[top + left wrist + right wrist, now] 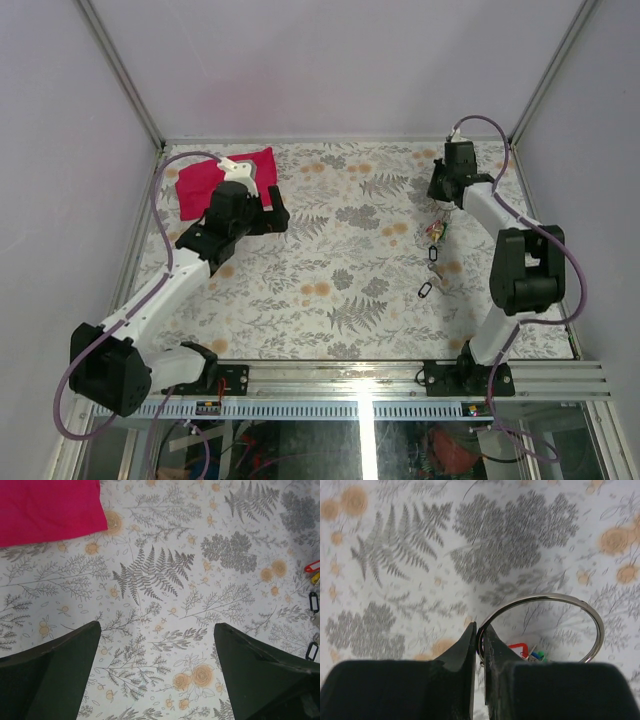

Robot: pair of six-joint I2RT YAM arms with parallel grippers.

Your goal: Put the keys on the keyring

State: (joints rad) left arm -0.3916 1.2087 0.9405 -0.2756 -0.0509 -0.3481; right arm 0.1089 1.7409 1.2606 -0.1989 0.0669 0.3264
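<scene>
My right gripper (480, 630) is shut on the left side of the keyring (559, 598), a thin silver ring held above the table. Under the ring hang keys with a red tag (518, 645) and blue and green heads (538, 655), partly hidden by my fingers. From above, the right gripper (443, 200) is at the far right, with a key cluster (435, 232) just below it and two dark-tagged keys (425, 288) lying nearer. My left gripper (156, 626) is open over bare cloth with nothing between its fingers. It sits at the far left (280, 212).
A pink cloth (215, 180) lies at the far left corner, behind the left gripper, and also shows in the left wrist view (50, 510). Red, yellow and black key tags (313, 601) show at that view's right edge. Frame rails and walls bound the floral tabletop (340, 290).
</scene>
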